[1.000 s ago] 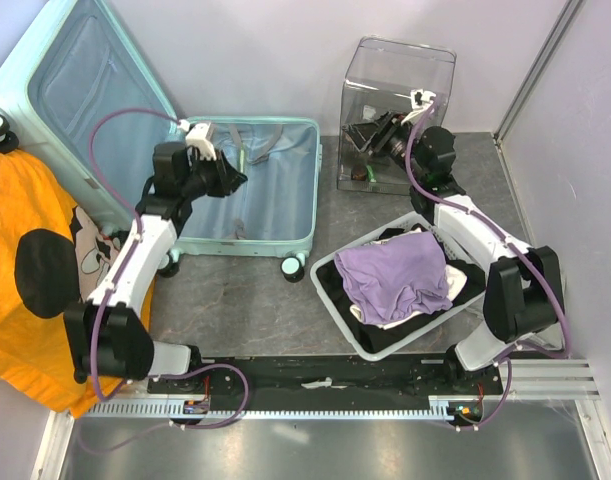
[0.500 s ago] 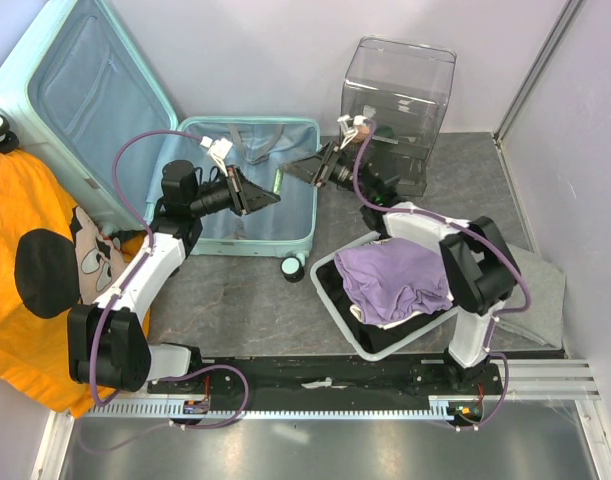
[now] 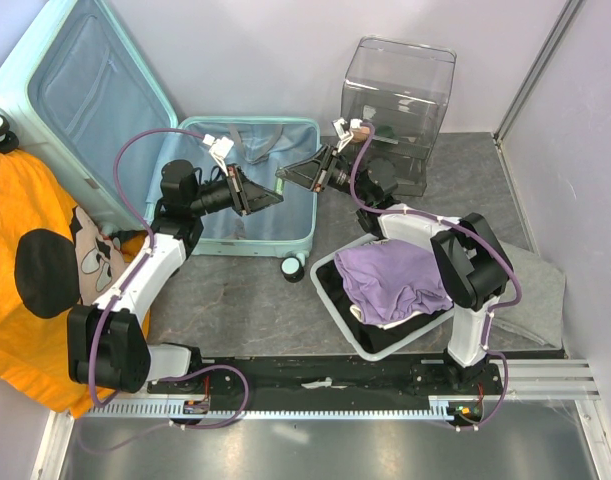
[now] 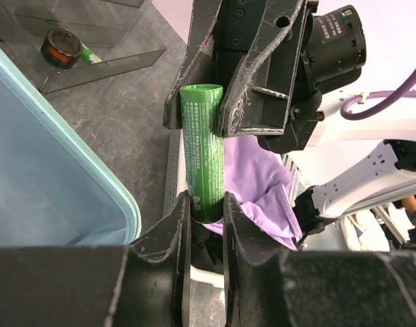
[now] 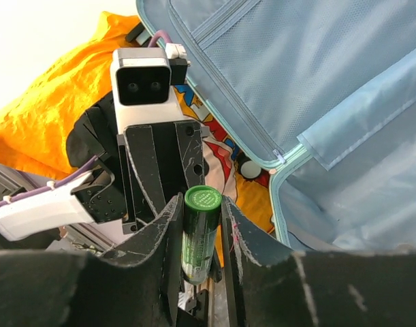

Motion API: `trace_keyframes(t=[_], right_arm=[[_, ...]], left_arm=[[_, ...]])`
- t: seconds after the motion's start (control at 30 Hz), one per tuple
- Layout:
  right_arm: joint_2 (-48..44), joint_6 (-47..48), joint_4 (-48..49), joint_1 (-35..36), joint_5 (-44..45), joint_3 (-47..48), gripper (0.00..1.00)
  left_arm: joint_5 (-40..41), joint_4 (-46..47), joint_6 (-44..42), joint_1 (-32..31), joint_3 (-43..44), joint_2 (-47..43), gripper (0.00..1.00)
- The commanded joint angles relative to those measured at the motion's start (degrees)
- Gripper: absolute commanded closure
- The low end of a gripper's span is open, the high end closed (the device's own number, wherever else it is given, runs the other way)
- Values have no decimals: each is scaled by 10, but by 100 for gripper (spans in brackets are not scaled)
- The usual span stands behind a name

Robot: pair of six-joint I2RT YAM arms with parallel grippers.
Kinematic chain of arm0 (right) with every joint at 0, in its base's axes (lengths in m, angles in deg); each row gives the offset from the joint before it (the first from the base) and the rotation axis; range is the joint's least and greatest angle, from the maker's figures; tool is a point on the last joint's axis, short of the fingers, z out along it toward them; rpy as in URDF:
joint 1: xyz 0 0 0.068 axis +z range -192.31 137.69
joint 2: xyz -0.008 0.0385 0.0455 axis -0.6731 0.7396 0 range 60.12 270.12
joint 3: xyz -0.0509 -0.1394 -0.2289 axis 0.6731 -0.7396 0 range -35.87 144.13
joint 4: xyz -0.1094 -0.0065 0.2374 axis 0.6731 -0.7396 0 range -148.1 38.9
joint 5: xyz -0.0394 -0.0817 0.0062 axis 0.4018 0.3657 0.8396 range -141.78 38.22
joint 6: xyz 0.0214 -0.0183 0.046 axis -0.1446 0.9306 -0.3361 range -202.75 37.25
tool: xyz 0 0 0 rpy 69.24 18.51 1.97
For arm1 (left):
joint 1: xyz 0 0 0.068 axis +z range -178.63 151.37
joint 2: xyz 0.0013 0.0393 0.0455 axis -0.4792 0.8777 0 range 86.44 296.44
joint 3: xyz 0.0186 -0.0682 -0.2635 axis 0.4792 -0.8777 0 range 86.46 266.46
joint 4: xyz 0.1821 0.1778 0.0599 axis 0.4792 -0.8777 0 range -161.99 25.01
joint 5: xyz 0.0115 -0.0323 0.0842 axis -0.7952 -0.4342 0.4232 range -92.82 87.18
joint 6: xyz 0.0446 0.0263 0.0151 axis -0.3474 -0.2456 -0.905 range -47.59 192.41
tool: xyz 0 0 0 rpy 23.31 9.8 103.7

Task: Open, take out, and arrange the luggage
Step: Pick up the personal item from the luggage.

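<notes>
We see a green tube point(image 4: 202, 153) bridged between both arms above the right rim of the luggage point(image 3: 275, 215), which lies open at 10 o'clock on the table. In the left wrist view its long axis runs from 6 to 12. The left gripper point(image 4: 204, 201) pinches the 6 o'clock end. The right gripper point(image 4: 199, 126) looks pressed onto the 12 o'clock end. From the jaws the suitcase tray lies toward 9 o'clock, nearer the left arm. We judge the hand-over turns on one grip letting go along that axis
</notes>
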State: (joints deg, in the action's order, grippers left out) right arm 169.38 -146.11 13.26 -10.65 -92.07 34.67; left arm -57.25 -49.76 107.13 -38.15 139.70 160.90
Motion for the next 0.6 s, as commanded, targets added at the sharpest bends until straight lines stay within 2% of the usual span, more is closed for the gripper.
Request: trace_keyframes(t=[0.0,0.1,0.13,0.17,0.2,0.23,0.27,0.3,0.33,0.37,0.4,0.43,0.47,0.57], right_arm=[[-11,3,60,13,-40,-1,69],[-11,12,55,17,-44,-1,85],[-15,16,47,17,-44,-2,94],[-19,39,38,17,-44,-3,96],[-25,58,21,17,-45,-1,98],[-45,81,-33,13,-44,-3,99],[-60,116,-68,9,-37,-4,99],[-77,193,-112,4,-29,-5,99],[-117,250,-221,-6,11,-4,99],[-137,303,-286,-11,41,1,99],[-155,414,-356,-14,77,11,99],[-179,462,-487,-17,181,40,99],[-185,498,-538,-18,231,55,99],[-168,617,-688,-27,398,122,97]], left_arm=[[-2,24,15,-1,-3,-9,99],[-3,25,15,-1,-2,-8,98],[-4,25,14,-1,-1,-8,98],[-4,25,13,-1,-1,-10,89],[-3,23,10,-1,-1,-11,73],[-1,19,7,0,-1,-15,44],[9,14,2,0,0,-19,35],[18,6,-8,2,-1,-25,29],[29,-4,-17,6,-3,-40,19],[62,-14,-26,9,-3,-49,16],[82,-27,-47,13,-2,-59,13],[105,-60,-58,23,-1,-68,8],[153,-75,-68,27,-1,-90,7],[222,-129,-107,35,11,-118,5]])
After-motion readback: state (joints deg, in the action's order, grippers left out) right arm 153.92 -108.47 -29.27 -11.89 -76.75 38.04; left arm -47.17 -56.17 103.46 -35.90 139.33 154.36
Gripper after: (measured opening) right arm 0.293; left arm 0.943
